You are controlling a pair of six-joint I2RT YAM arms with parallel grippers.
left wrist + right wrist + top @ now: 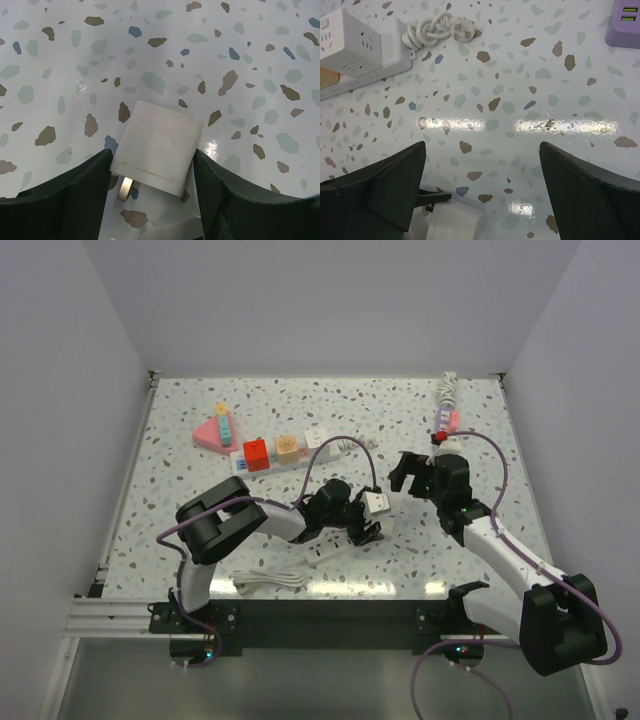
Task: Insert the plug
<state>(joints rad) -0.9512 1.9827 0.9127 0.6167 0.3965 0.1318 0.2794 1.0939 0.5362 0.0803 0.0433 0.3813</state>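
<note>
My left gripper [368, 515] is closing on a white plug [377, 503] just above the near white power strip [328, 552]. In the left wrist view the plug [157, 145] sits between both dark fingers, tilted. One metal prong [125, 189] shows bare under it, over the strip's white end [165, 227]. My right gripper [408, 476] is open and empty, just right of the plug. In the right wrist view its jaws [482, 147] are wide apart over bare table, and the plug [452, 222] shows at the bottom left.
A second power strip [290, 458] with red, tan and white cube adapters lies at mid-left, next to a pink triangular piece [212, 431]. A purple adapter [446, 421] and a coiled white cord [447, 388] lie at the back right. The near strip's cord [268, 580] is bundled by the front edge.
</note>
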